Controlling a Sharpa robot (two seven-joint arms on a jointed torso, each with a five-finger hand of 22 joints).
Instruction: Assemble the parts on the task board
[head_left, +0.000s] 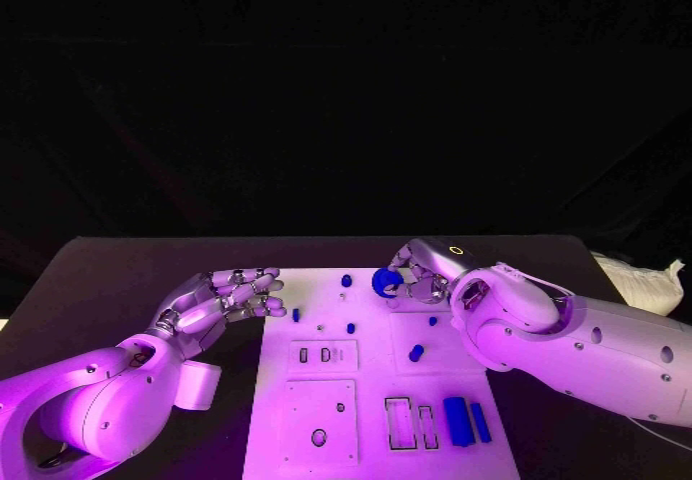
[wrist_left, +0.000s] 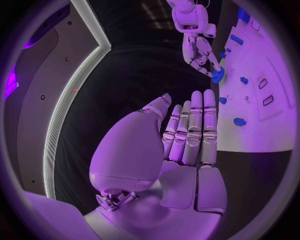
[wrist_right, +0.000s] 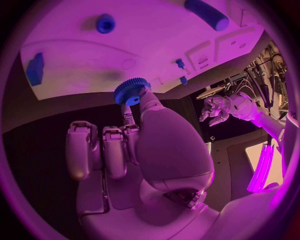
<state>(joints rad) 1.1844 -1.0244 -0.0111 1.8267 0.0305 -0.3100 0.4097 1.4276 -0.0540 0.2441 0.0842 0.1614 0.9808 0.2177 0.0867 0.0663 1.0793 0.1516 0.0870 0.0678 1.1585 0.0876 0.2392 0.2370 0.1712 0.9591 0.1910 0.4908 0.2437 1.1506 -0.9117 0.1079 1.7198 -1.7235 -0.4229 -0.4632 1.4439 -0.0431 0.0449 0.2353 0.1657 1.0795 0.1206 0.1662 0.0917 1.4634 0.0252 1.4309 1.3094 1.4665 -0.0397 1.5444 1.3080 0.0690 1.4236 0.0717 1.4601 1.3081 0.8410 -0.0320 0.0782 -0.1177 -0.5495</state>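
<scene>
The right robot hand sits just right of centre in the head view, at the far edge of the white board, pinching a round blue gear between thumb and a finger. The right wrist view shows what the head view does not: the gear's toothed rim and centre hole, held at the fingertips over the board's edge, the other fingers curled beside it. The left robot hand, left of centre, hovers over the dark surface by the board's left edge; the left wrist view shows its fingers straight, together, holding nothing. Blue bars lie at the board's lower right.
</scene>
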